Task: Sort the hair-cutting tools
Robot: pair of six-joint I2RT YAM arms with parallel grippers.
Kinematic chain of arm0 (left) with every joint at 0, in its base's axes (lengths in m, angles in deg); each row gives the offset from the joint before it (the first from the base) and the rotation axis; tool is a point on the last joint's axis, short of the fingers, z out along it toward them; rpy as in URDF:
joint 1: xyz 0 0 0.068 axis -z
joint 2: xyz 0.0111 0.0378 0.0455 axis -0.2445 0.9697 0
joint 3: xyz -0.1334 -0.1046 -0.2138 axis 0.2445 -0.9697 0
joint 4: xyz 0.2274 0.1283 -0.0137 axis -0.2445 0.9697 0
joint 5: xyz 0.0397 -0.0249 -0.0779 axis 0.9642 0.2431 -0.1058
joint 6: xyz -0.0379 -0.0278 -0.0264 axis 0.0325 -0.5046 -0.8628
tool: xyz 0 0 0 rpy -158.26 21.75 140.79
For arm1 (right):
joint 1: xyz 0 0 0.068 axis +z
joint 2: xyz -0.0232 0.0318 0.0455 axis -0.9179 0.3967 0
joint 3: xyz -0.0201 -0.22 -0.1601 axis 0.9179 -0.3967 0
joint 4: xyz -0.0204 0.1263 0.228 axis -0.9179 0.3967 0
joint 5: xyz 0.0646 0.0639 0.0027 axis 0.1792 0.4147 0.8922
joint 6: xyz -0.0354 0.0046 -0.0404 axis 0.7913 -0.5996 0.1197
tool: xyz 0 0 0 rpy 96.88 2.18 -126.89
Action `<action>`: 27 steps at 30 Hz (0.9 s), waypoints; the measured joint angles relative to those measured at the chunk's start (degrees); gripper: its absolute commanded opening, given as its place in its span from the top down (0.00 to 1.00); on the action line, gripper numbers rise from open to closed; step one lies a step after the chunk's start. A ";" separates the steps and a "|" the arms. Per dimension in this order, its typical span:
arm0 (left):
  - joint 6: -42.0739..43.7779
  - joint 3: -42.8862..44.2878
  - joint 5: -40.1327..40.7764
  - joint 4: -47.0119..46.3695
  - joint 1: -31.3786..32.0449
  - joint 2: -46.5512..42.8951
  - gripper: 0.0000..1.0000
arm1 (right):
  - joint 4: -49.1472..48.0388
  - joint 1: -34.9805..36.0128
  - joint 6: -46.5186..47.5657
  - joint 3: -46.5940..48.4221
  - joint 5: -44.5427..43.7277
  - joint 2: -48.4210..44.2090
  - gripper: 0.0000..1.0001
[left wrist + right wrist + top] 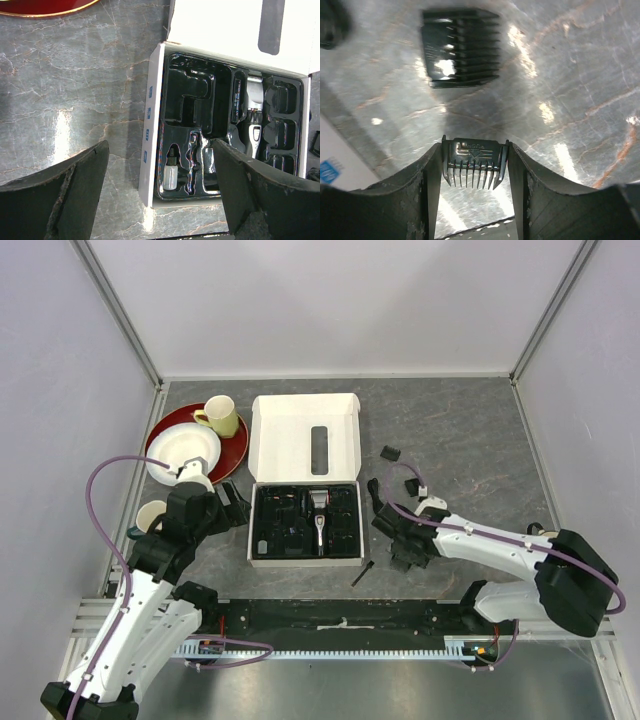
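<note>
the right gripper (pixel 475 150) pinches a small black toothed plastic comb attachment (pixel 475 162) by its ends; it may twist loose. left gripper (pixel 160 146) gapes wide.

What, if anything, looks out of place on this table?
Some tools lie loose outside the white box: a comb attachment to its right and a thin brush askew off its front right corner. The red plate of crockery on the left seems unrelated.

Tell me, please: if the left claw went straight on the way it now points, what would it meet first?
Most likely the side wall of the white box, just beside the small bottle in the black tray. The open left claw straddles that wall, though depth is unclear.
</note>
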 measured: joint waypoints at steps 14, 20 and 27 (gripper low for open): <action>0.00 0.00 0.00 0.00 0.00 -0.39 0.10 | -2.01 5.55 12.02 19.52 -6.16 -1.14 0.88; 0.00 0.00 0.00 0.00 0.00 -0.61 0.10 | -7.80 14.21 14.75 28.00 -8.41 9.29 0.90; 0.00 0.00 0.02 0.00 0.00 -0.92 0.10 | -11.91 20.92 15.61 37.75 -10.62 22.53 0.90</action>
